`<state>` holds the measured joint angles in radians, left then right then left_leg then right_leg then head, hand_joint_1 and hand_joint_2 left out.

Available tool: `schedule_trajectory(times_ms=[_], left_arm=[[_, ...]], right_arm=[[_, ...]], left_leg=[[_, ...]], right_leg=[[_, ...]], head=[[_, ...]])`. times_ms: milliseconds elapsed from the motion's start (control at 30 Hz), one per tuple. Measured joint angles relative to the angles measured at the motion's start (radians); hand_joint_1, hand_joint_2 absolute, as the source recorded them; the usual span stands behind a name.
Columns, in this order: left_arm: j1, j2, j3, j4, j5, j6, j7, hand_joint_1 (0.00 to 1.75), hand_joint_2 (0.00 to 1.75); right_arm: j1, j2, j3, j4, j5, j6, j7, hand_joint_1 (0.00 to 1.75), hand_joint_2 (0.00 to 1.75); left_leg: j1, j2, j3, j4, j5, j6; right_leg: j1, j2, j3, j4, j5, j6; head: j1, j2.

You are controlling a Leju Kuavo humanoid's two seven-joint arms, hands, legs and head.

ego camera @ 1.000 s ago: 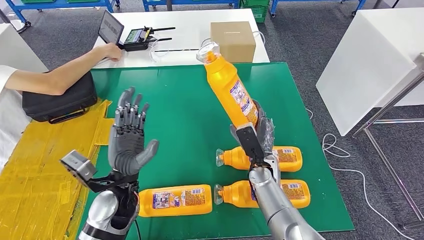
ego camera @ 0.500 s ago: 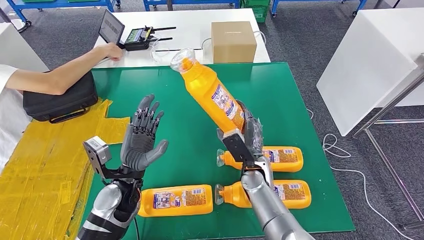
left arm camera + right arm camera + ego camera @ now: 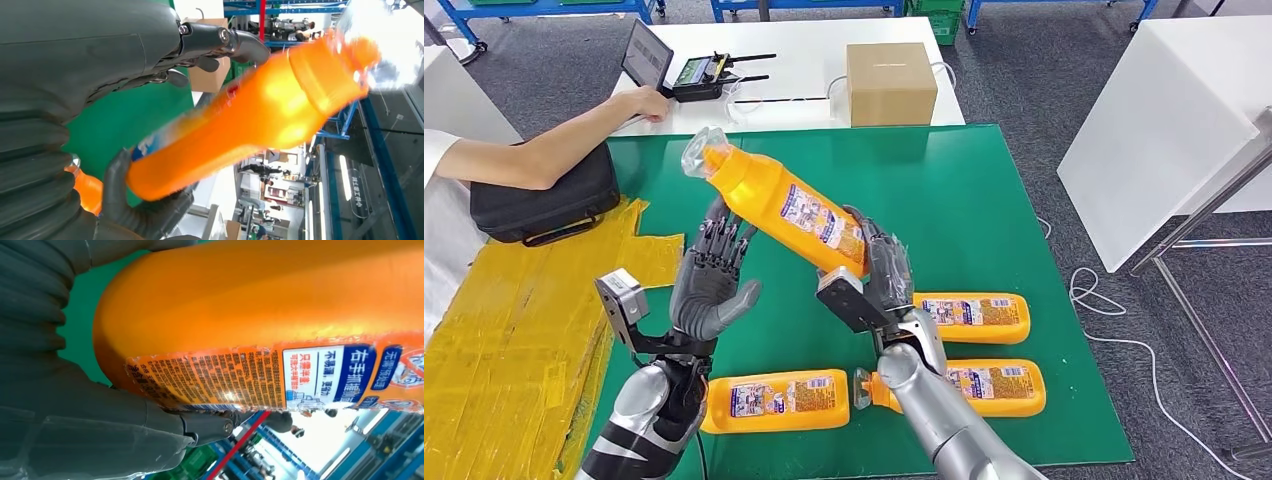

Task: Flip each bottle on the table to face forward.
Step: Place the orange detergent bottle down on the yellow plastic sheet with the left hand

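Note:
My right hand (image 3: 879,275) grips an orange bottle (image 3: 779,205) by its base and holds it above the green mat (image 3: 984,190), tilted with its clear cap toward the far left. The label (image 3: 300,375) shows on the bottle in the right wrist view, where my right hand (image 3: 75,415) wraps the base. My left hand (image 3: 709,285) is raised with fingers spread, just under the bottle's neck. The left wrist view shows the bottle (image 3: 240,125) blurred between the fingers (image 3: 220,37) and thumb. Three more orange bottles lie flat: front left (image 3: 774,400), middle right (image 3: 969,317), front right (image 3: 994,385).
A person's arm (image 3: 554,150) reaches over the far left toward a tablet (image 3: 644,55). A black case (image 3: 544,205) and yellow sheet (image 3: 504,340) lie left of the mat. A cardboard box (image 3: 890,82) stands behind the mat; a white table (image 3: 1164,110) is to the right.
My right hand has swung the bottle from near upright over to the left, cap now above my left hand. My left hand moved right toward the bottle.

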<state>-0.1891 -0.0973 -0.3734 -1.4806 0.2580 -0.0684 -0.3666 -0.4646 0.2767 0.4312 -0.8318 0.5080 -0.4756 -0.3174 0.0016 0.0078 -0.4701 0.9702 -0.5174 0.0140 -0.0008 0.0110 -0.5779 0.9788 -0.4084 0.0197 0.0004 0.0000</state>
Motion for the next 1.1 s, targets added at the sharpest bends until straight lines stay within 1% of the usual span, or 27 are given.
schedule_trajectory(times_ms=[133, 267, 500, 733, 967, 1067, 1100], left_arm=[[-0.007, 0.000, 0.001, 0.010, 0.008, -0.003, -0.001, 0.00, 1.75], [-0.008, 0.000, 0.003, 0.014, 0.009, -0.003, -0.002, 0.00, 1.75], [-0.005, 0.000, 0.016, 0.023, 0.021, -0.003, -0.004, 0.00, 1.75], [-0.007, -0.002, 0.019, 0.035, 0.034, -0.004, -0.004, 0.00, 1.75], [-0.001, -0.003, 0.029, 0.044, 0.064, 0.006, -0.008, 0.00, 1.75], [0.008, -0.005, 0.035, 0.047, 0.092, 0.024, -0.008, 0.00, 1.75], [0.012, -0.008, 0.037, 0.047, 0.103, 0.036, -0.008, 0.08, 1.75]], right_arm=[[-0.022, 0.012, 0.029, 0.037, 0.016, -0.003, 0.018, 1.75, 1.75], [-0.032, 0.016, 0.038, 0.057, 0.024, -0.006, 0.024, 1.75, 1.75], [-0.048, 0.036, 0.079, 0.097, 0.095, -0.038, 0.047, 1.75, 1.75], [-0.042, 0.060, 0.164, 0.142, 0.162, -0.031, 0.042, 1.75, 1.75], [-0.034, 0.077, 0.224, 0.184, 0.133, -0.011, 0.036, 1.75, 1.75], [-0.035, 0.079, 0.240, 0.199, 0.126, -0.011, 0.040, 1.75, 1.75], [-0.035, 0.080, 0.245, 0.203, 0.123, -0.011, 0.042, 1.75, 1.75]], left_leg=[[0.000, 0.000, 0.000, 0.000, 0.000, 0.000], [0.000, 0.000, 0.000, 0.000, 0.000, 0.000], [0.000, 0.000, 0.000, 0.000, 0.000, 0.000], [0.000, 0.000, 0.000, 0.000, 0.000, 0.000], [0.000, 0.000, 0.000, 0.000, 0.000, 0.000], [0.000, 0.000, 0.000, 0.000, 0.000, 0.000], [0.000, 0.000, 0.000, 0.000, 0.000, 0.000]], right_leg=[[0.000, 0.000, 0.000, 0.000, 0.000, 0.000], [0.000, 0.000, 0.000, 0.000, 0.000, 0.000], [0.000, 0.000, -0.001, 0.000, 0.000, 0.000], [0.000, 0.000, -0.001, 0.000, 0.000, 0.000], [0.000, 0.000, -0.001, 0.000, 0.000, 0.000], [0.000, 0.000, -0.001, 0.000, 0.000, 0.000], [0.000, 0.000, -0.001, 0.000, 0.000, 0.000]], head=[[0.000, 0.000], [0.000, 0.000], [0.000, 0.000], [0.000, 0.000], [0.000, 0.000], [0.000, 0.000], [0.000, 0.000]])
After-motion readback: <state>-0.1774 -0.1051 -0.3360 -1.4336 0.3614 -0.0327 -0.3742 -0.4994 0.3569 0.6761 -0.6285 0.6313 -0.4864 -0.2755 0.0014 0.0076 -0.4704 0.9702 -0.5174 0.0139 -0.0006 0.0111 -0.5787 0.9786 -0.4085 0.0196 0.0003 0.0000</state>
